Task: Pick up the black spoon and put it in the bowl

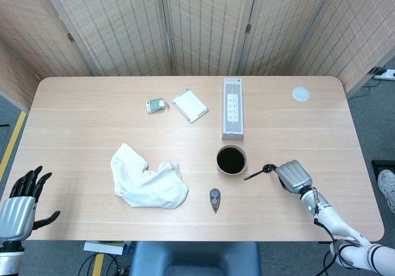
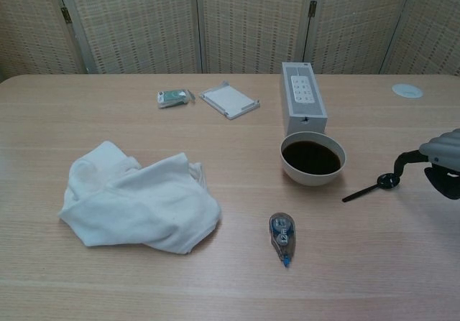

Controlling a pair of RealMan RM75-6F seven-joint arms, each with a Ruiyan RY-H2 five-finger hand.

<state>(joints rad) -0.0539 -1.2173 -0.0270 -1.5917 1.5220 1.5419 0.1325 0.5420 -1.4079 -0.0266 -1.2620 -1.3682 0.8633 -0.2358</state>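
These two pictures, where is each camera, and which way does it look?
Head view: high above the near edge, looking steeply down on the whole table; shows the left hand and the right hand with its forearm.
Chest view: low at the near edge, looking across toward the screens; only the right hand shows.
Both show the bowl, spoon, cloth.
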